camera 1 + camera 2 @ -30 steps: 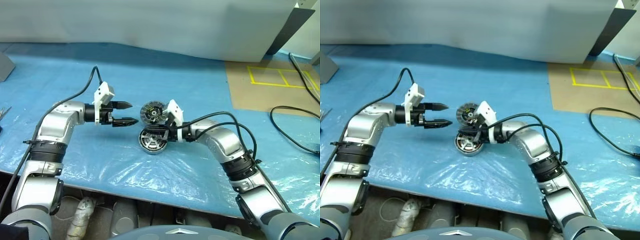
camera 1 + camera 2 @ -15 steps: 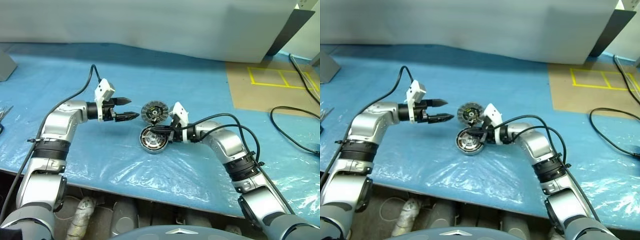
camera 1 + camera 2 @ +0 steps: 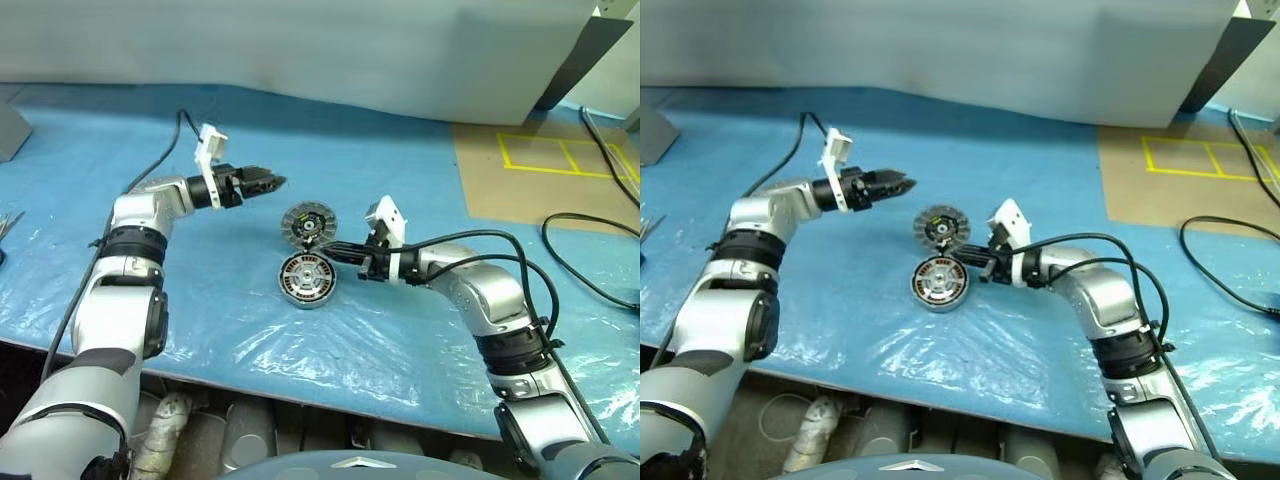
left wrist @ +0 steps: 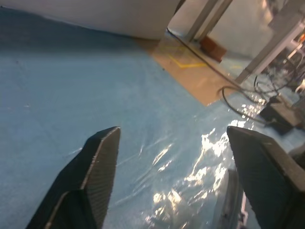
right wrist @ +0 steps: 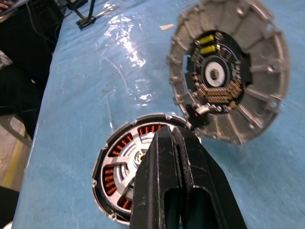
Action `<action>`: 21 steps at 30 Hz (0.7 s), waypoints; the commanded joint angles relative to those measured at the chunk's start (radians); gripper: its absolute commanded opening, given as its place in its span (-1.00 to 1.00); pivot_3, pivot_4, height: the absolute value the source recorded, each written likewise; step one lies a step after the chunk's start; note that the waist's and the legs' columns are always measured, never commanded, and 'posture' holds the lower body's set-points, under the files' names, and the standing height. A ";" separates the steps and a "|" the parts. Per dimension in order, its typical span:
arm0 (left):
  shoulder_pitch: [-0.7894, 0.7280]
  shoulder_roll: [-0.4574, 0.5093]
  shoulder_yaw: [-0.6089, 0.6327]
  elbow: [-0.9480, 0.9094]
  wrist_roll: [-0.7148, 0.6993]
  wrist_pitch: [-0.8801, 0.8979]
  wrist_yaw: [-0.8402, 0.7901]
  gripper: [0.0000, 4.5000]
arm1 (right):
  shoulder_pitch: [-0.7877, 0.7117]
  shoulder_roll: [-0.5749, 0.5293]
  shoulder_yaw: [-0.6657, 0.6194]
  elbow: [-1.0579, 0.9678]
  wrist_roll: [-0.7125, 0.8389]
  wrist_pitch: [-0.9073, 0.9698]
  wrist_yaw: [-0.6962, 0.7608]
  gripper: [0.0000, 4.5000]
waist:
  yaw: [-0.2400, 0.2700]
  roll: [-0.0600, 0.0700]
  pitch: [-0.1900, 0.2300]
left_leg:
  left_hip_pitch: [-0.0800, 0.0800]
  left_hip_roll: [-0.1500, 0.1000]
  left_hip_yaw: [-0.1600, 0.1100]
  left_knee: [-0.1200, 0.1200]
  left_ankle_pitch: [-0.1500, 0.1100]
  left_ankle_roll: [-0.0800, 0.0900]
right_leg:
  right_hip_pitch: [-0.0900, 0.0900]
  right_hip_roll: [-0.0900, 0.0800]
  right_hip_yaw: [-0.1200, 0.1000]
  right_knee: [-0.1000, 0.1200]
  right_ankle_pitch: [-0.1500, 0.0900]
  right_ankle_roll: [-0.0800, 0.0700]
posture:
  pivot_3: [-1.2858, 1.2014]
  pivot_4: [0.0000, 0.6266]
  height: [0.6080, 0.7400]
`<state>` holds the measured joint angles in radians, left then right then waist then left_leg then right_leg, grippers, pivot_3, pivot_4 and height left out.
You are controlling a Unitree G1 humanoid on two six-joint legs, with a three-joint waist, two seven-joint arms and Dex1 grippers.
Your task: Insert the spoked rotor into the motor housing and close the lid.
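No text, label, brand or number can be read anywhere; the only sign is a set of yellow tape lines point(image 3: 560, 155) forming joined rectangles on the brown board point(image 3: 500, 190) at the far right of the table point(image 3: 400, 170)

Even overhead light is glaring off the plastic sheet point(image 3: 330, 350); the left wrist view is blurring slightly.

FREE: surface point(image 3: 200, 270) ahead of left claw point(image 3: 272, 181) | OBSTACLE: lid point(image 3: 308, 222) just beside right claw point(image 3: 332, 250) tips
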<state>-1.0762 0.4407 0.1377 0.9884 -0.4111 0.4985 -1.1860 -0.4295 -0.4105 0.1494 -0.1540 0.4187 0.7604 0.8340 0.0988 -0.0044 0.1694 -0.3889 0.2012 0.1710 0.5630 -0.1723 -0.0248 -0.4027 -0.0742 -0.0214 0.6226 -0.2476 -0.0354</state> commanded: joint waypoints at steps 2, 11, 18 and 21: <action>-0.060 -0.042 0.014 0.122 0.029 -0.030 -0.004 -0.02 | 0.028 -0.005 -0.023 -0.070 0.016 0.016 -0.043 -1.00 | 0.001 0.000 0.000 | 0.000 -0.001 0.000 0.000 0.000 0.000 | 0.000 -0.001 0.000 0.000 0.000 0.000 | 0.03 -0.52 1.00; -0.076 -0.183 -0.022 0.226 0.128 -0.113 -0.027 -0.99 | 0.046 -0.006 -0.104 -0.071 0.055 0.056 -0.109 -1.00 | 0.004 -0.002 0.001 | -0.002 -0.001 -0.002 0.000 0.000 0.000 | 0.000 -0.001 -0.001 -0.001 0.001 0.001 | 0.03 -0.52 1.00; -0.111 -0.188 -0.053 0.174 0.141 -0.087 -0.215 -0.99 | 0.093 -0.038 -0.096 -0.120 0.057 0.067 -0.114 -1.00 | 0.003 -0.002 0.002 | -0.002 -0.001 -0.003 -0.001 0.000 0.000 | 0.000 -0.001 -0.002 -0.001 0.001 0.001 | 0.03 -0.52 1.00; -0.087 -0.187 -0.113 0.090 0.159 -0.060 -0.330 -0.99 | 0.101 -0.039 -0.100 -0.131 0.059 0.070 -0.119 -1.00 | 0.004 -0.002 0.002 | -0.002 0.000 -0.003 -0.001 0.000 0.000 | 0.000 -0.001 -0.002 -0.002 0.001 0.001 | 0.03 -0.52 1.00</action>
<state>-1.1577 0.2474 0.0499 1.1452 -0.2577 0.4222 -1.4460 -0.3318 -0.4444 0.0602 -0.2412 0.4537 0.8308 0.7165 0.1029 -0.0066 0.1711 -0.3907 0.2022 0.1676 0.5622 -0.1723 -0.0246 -0.4024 -0.0757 -0.0237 0.6211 -0.2468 -0.0342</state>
